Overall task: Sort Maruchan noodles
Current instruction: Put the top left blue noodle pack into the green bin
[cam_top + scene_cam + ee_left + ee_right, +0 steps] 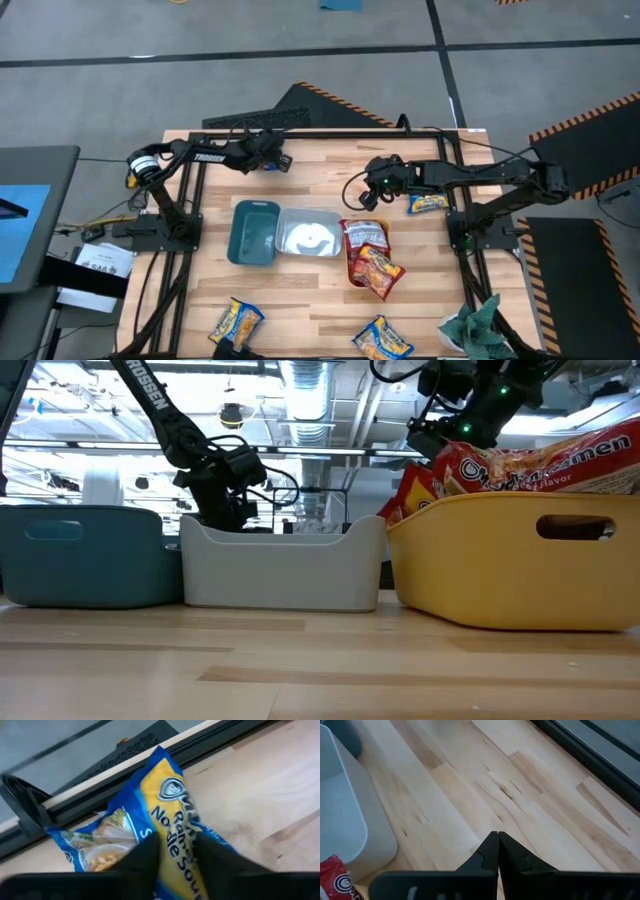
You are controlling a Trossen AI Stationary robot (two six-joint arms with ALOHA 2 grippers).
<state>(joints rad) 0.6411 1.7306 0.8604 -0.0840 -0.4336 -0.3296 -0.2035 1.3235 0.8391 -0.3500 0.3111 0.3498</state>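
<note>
left gripper [172, 852]: your fingers are closing around a yellow-blue packet [165, 805] by the table's far edge
right gripper [497, 851]: clenched, nothing in it, hovering beyond the orange bin [352, 272]

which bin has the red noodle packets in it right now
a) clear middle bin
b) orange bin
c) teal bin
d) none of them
b: in the high view the red noodle packets are piled in the orange bin, while the teal bin and the clear middle bin hold none; the low view shows the packets sticking up over that bin's rim.
</note>
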